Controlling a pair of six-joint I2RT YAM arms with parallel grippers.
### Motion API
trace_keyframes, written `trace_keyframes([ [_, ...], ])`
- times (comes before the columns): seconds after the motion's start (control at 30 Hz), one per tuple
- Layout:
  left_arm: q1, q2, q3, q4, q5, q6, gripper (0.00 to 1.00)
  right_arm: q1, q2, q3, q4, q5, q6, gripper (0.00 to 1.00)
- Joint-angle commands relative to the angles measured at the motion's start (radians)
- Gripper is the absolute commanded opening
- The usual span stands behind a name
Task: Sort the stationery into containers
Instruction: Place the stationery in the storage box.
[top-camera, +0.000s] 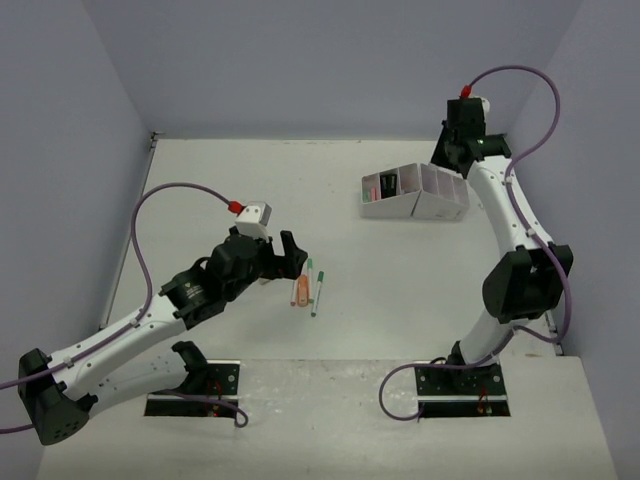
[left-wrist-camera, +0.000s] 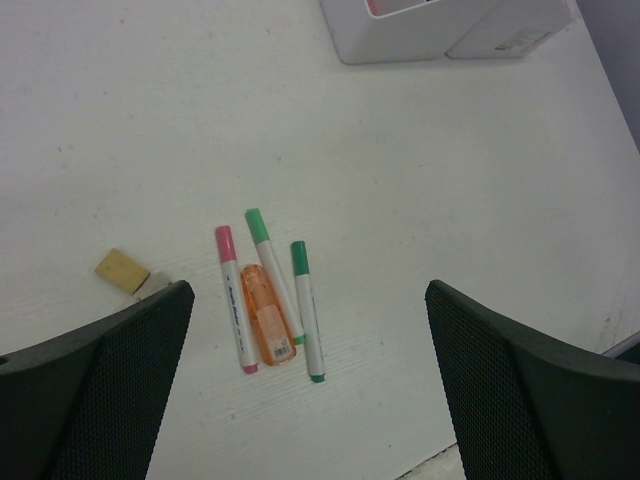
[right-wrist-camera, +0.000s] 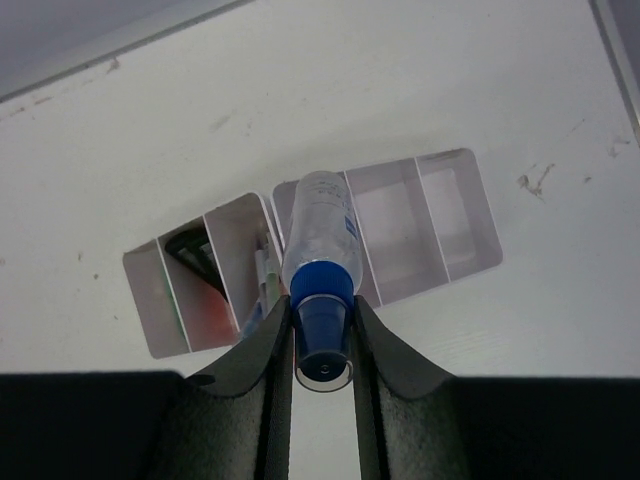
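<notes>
In the left wrist view a pink-capped pen (left-wrist-camera: 233, 300), an orange highlighter (left-wrist-camera: 265, 315) and two green-capped pens (left-wrist-camera: 272, 272) (left-wrist-camera: 307, 310) lie side by side on the table, with a tan block (left-wrist-camera: 122, 271) to their left. My left gripper (left-wrist-camera: 305, 400) is open and empty above them; the top view shows it (top-camera: 290, 255) just left of the group (top-camera: 308, 283). My right gripper (right-wrist-camera: 322, 340) is shut on the blue cap of a clear glue bottle (right-wrist-camera: 320, 235), held above the white organizer (right-wrist-camera: 400, 240), which also shows in the top view (top-camera: 415, 195).
The organizer's left compartments hold a black-and-pink item (right-wrist-camera: 195, 260) and some pens; its right compartments look bare. Its near wall shows at the top of the left wrist view (left-wrist-camera: 400, 35). Walls close the table at the back and sides.
</notes>
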Motion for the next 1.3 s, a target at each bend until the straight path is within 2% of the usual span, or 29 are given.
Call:
trace_keyframes([
  [0.0,0.002,-0.010,0.004,-0.030,-0.014,0.033,1.00,-0.010,0.038,0.062,-0.047,-0.067,-0.029,0.00],
  [0.1,0.002,-0.011,-0.006,-0.026,-0.015,0.031,1.00,-0.011,0.059,0.041,-0.045,-0.108,-0.031,0.00],
  [0.3,0.001,-0.007,-0.011,-0.030,-0.014,0.030,1.00,-0.012,0.083,0.021,-0.049,-0.082,-0.034,0.01],
  [0.37,0.001,-0.010,-0.014,-0.031,-0.015,0.031,1.00,-0.015,0.097,0.025,-0.054,-0.078,-0.035,0.07],
  [0.57,0.002,-0.020,-0.020,-0.034,-0.014,0.035,1.00,-0.019,0.146,0.059,-0.081,-0.071,-0.038,0.14],
  [0.6,0.002,-0.021,-0.020,-0.037,-0.014,0.035,1.00,-0.020,0.151,0.063,-0.083,-0.068,-0.038,0.16],
  [0.7,0.002,-0.023,-0.022,-0.042,-0.018,0.035,1.00,-0.022,0.159,0.074,-0.097,-0.057,-0.035,0.35],
  [0.87,0.002,-0.014,-0.033,-0.040,-0.042,0.029,1.00,-0.022,0.159,0.131,-0.127,-0.047,-0.041,0.48],
  [0.93,0.001,0.000,-0.035,-0.041,-0.053,0.025,1.00,-0.022,0.156,0.153,-0.153,-0.047,-0.043,0.50],
  [1.1,0.002,0.039,-0.054,-0.065,-0.177,-0.055,1.00,-0.004,0.066,0.179,-0.174,-0.069,-0.040,0.49],
  [1.23,0.017,0.104,-0.046,-0.101,-0.257,-0.144,1.00,0.094,-0.086,0.071,-0.139,-0.038,-0.042,0.50],
  [1.27,0.019,0.123,-0.039,-0.123,-0.280,-0.184,1.00,0.152,-0.155,0.036,-0.126,-0.029,-0.039,0.50],
])
